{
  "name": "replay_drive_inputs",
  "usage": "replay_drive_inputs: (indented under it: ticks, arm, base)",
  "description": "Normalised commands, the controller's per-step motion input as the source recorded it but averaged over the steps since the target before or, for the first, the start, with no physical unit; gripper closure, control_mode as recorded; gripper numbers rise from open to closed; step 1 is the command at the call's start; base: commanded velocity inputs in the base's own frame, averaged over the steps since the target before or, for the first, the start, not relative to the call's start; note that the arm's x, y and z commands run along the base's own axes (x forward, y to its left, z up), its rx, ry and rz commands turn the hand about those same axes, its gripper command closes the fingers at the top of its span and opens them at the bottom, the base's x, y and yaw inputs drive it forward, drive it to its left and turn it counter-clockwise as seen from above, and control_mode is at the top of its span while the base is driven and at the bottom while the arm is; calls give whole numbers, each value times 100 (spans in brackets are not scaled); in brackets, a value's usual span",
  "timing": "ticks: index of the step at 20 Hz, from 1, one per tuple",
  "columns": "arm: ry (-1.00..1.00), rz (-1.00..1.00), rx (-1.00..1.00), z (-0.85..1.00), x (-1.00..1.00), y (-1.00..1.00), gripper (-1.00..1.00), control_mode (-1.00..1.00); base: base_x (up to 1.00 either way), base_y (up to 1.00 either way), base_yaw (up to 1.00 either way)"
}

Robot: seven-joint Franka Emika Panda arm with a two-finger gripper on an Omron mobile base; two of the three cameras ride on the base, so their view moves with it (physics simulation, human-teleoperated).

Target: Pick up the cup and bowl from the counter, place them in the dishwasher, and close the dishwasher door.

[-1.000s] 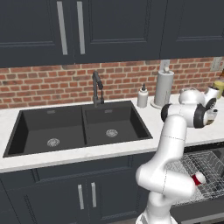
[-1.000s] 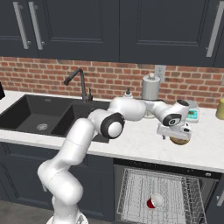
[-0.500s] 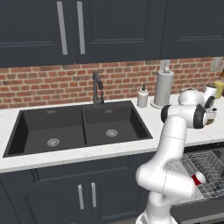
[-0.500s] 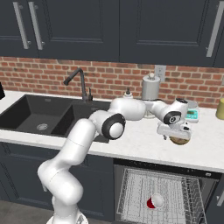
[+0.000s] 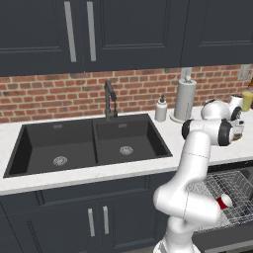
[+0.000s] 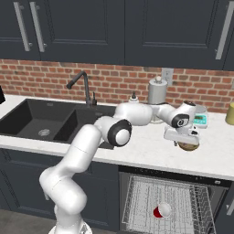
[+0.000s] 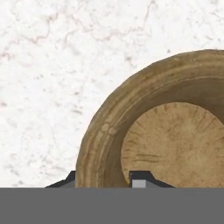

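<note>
Gripper (image 7: 103, 180) straddles the olive-brown bowl's (image 7: 175, 131) rim on the tabletop (image 7: 52, 65), one fingertip (image 7: 139, 178) inside, pinching it.

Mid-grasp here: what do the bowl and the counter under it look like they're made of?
The bowl looks like wood or matte earthenware: olive-brown, dull, with fine radial streaks on its floor and a ringed rim; which of the two is unclear. The counter looks like polished white stone, probably marble, going by its faint grey-brown veining. The gripper straddles the bowl's rim.

White arm (image 5: 193, 163) over counter (image 5: 99, 170), black dbl sink (image 5: 86, 143), red cup (image 5: 224, 202) in dishwasher rack (image 5: 232, 190)
</note>
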Motion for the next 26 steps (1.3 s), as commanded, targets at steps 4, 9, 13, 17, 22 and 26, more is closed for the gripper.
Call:
replay_drive_inputs:
  ticks: [4,9,13,17,22,26]
  arm:
    - [-1,0,1,0,-14,0,100,-100]
    - [-12,7,5,0,-79,0,100,-100]
    - [-18,13,6,1,-100,0,100,-100]
    - [-17,15,5,0,-100,0,100,-100]
    - [-18,17,5,0,-100,0,100,-100]
    - [-19,19,5,0,-100,0,100,-100]
  base:
    - [0,0,0]
    - [0,0,0]
    - [0,0,0]
    - [0,0,0]
    - [0,0,0]
    - [0,0,0]
